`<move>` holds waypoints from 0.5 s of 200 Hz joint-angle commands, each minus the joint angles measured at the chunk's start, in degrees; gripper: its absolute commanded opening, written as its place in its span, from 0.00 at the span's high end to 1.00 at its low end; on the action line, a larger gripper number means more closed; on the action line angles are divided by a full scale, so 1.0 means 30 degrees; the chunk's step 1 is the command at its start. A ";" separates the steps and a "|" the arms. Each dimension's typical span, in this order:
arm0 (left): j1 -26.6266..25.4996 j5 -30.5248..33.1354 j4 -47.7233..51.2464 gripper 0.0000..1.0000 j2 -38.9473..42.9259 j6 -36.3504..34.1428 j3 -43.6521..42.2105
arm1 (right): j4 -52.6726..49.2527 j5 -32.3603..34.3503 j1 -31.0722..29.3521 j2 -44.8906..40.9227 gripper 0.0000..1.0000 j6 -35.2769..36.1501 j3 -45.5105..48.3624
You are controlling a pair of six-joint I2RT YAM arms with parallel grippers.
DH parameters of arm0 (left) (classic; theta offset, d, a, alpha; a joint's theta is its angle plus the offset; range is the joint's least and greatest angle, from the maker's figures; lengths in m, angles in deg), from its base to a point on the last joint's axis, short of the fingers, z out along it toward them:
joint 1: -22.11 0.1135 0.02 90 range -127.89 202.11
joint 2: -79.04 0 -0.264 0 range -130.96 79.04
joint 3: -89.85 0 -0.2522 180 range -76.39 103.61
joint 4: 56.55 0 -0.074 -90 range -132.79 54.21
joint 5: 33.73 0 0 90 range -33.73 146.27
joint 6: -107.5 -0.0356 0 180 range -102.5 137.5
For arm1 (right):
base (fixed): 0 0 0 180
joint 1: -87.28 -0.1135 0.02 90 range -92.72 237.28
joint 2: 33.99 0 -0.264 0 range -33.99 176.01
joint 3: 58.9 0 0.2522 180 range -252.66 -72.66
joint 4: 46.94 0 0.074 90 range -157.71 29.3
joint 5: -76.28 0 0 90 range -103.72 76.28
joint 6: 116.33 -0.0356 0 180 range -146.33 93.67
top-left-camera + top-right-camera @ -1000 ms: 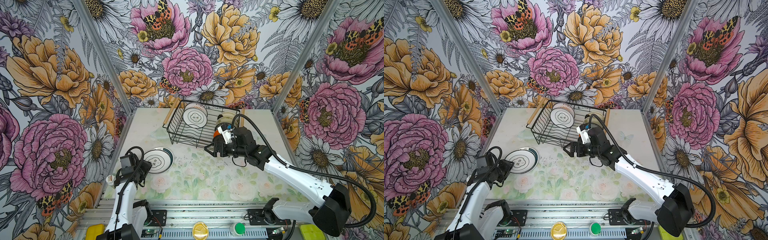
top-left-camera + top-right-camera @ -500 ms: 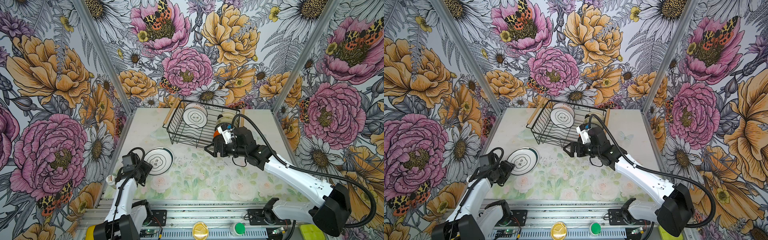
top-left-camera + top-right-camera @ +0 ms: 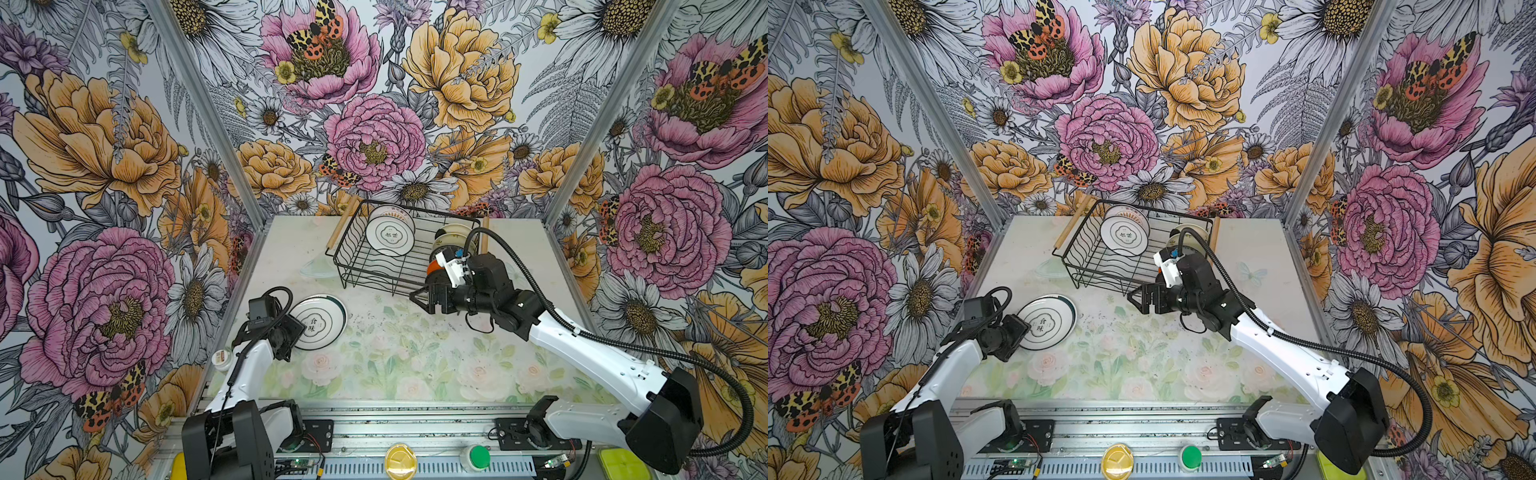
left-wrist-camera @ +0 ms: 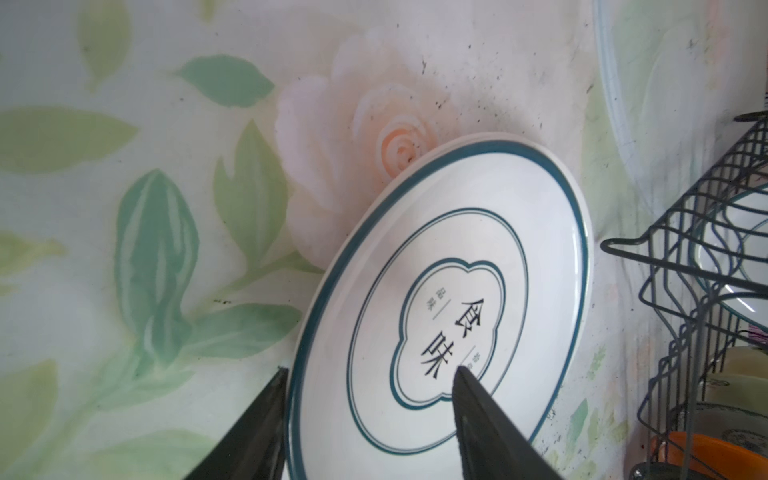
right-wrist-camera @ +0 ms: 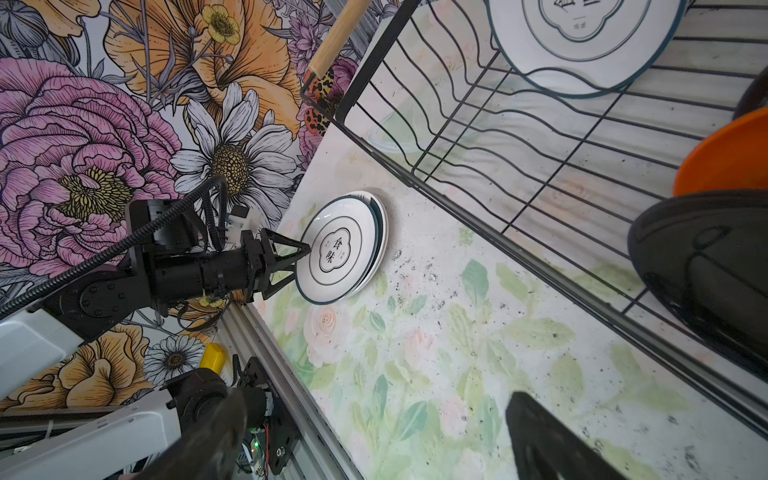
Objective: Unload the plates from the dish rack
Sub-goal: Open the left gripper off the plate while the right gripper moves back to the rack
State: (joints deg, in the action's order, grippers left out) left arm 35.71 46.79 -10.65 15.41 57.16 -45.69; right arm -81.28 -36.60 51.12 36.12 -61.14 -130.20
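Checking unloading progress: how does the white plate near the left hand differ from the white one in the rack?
The plate near the left hand lies flat on the table, on another plate; the rack plate stands on edge inside the dish rack. Both are white, dark-rimmed, with a clover motif.

Robot test cell. Flower-printed wall panels (image 3: 374, 124) on metal posts (image 3: 208, 112) enclose a desk (image 3: 415, 374). Two arms (image 3: 590, 357) mount on an aluminium rail (image 3: 415, 424) with a green-lidded jar (image 3: 480, 457) and exposed wiring (image 3: 309, 444).
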 commanded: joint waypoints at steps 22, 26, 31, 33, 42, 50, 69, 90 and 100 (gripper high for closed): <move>-0.0452 0.0471 -0.0115 0.37 -0.1934 -0.1299 0.1439 | 0.0149 -0.0381 0.0276 -0.0605 0.01 0.0405 0.0188; -0.0510 0.0476 -0.0114 0.37 -0.2101 -0.1322 0.1538 | 0.0150 -0.0387 0.0299 -0.0611 0.01 0.0411 0.0191; -0.0554 0.0518 -0.0136 0.37 -0.2248 -0.1301 0.1611 | 0.0149 -0.0346 0.0306 -0.0621 0.01 0.0408 0.0207; -0.0610 0.0543 -0.0130 0.37 -0.2304 -0.1297 0.1642 | 0.0150 -0.0345 0.0306 -0.0616 0.01 0.0410 0.0220; -0.0765 0.0634 -0.0123 0.36 -0.2532 -0.1297 0.1769 | 0.0138 -0.0359 0.0335 -0.0576 0.01 0.0409 0.0238; -0.0927 0.0738 -0.0161 0.36 -0.2697 -0.1311 0.1859 | 0.0143 -0.0348 0.0335 -0.0547 0.01 0.0411 0.0239; -0.1120 0.0871 -0.0147 0.35 -0.3105 -0.1397 0.2085 | 0.0150 -0.0428 0.0365 -0.0482 0.01 0.0417 0.0217; -0.1163 0.0681 -0.0126 0.33 -0.3346 -0.1464 0.2146 | 0.0150 -0.0454 0.0365 -0.0429 0.01 0.0495 0.0195; -0.1143 0.0722 -0.0137 0.29 -0.3231 -0.1413 0.2076 | 0.0134 -0.0502 0.0361 -0.0333 0.01 0.0552 0.0140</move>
State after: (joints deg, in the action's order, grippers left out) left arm 32.72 48.32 -10.60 5.53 53.92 -40.64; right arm -81.31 -37.41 51.76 35.44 -60.88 -130.04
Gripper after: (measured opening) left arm 0.670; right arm 0.992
